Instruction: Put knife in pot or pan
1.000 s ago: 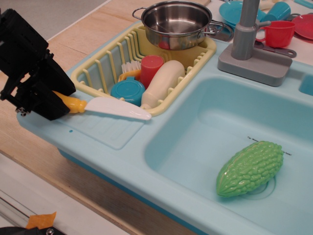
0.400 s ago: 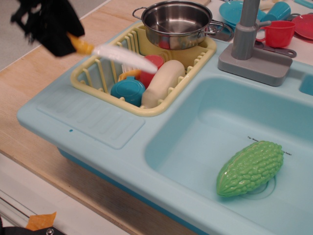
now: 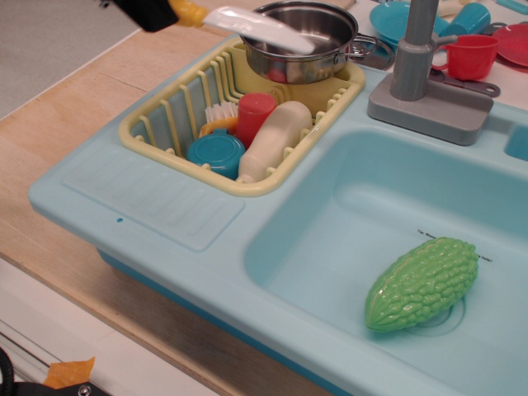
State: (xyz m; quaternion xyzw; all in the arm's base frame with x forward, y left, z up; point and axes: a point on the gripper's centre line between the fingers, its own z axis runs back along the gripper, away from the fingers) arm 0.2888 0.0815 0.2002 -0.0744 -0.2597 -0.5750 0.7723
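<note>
The knife has a yellow-orange handle and a white curved blade. It hangs in the air at the top of the view, its blade tip over the near rim of the shiny steel pot. My black gripper is at the top left edge, mostly cut off, and is shut on the knife's handle. The pot sits on the far end of the yellow dish rack; its inside looks empty.
The rack holds a red cup, a white bottle, a blue lid and a brush. A grey faucet stands right of the pot. A green bumpy gourd lies in the sink basin.
My gripper lifted the knife off the drainboard and carried it up and to the right, from the left sink edge to over the pot's rim.
</note>
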